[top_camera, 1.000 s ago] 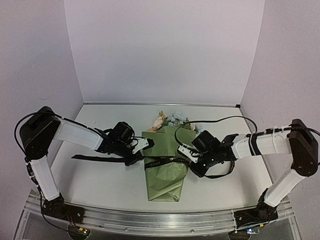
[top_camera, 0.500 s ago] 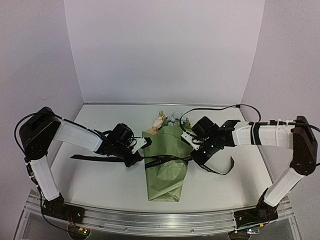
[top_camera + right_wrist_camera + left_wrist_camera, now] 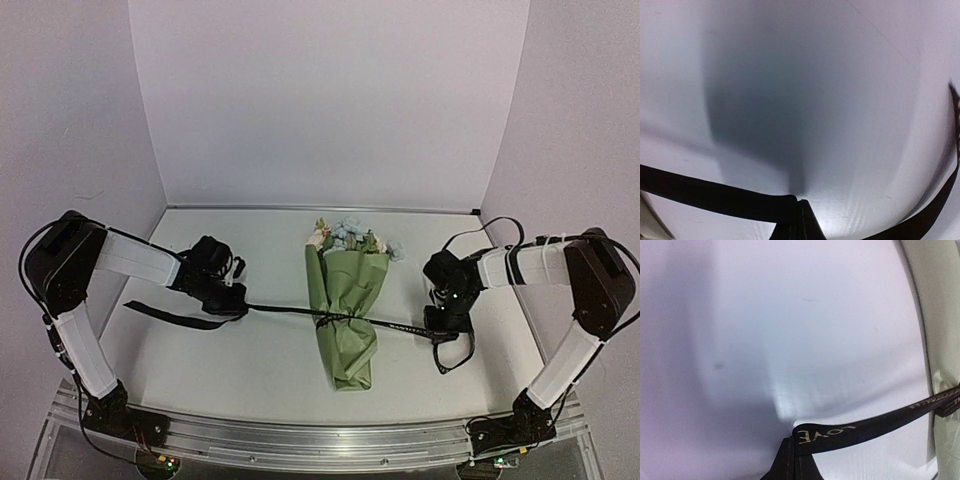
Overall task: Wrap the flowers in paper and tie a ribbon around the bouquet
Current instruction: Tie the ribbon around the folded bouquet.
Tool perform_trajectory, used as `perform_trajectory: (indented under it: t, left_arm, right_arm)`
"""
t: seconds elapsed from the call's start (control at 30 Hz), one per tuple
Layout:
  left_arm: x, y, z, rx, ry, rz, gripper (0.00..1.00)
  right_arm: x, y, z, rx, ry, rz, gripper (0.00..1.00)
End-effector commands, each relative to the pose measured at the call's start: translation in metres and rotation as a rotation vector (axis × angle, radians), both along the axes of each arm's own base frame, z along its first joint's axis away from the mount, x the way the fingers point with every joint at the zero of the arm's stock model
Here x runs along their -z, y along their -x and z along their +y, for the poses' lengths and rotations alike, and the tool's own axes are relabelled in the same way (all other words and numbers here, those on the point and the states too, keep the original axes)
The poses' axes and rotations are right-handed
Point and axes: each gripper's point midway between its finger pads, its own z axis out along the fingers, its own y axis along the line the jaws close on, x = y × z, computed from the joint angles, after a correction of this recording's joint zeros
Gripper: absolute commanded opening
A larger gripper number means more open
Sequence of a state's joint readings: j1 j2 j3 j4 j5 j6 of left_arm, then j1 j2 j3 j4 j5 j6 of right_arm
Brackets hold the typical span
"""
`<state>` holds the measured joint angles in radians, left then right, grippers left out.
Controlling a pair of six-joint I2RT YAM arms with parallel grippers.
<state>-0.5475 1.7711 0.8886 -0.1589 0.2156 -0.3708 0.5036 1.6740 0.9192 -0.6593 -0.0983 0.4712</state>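
Bouquet [image 3: 346, 298] pinched narrow — ribbon [image 3: 282, 311] taut across.

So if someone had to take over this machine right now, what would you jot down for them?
Left end effector: shut on the ribbon, left of the bouquet.
Right end effector: shut on the ribbon's other side.
Things: bouquet lies between the arms, blooms toward the back wall; ribbon runs taut across its middle, pinching the paper in.
Done: flowers wrapped, ribbon around the cone.
Left: finish the tie (whether a knot holds cannot be told), then release both ends.
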Motion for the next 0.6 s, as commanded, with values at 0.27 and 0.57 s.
perform_trajectory:
  t: [0.27,0.57]
  left_arm:
    - [0.007,-0.006,0.148,-0.538,-0.058,0.143,0.00]
    - [0.002,-0.007,0.195,-0.680,-0.096,0.112,0.00]
  right_arm:
    - [0.004,0.046,-0.078,0.366,0.040,-0.045,0.00]
    - [0.004,0.058,-0.096,0.463,0.016,-0.059,0.00]
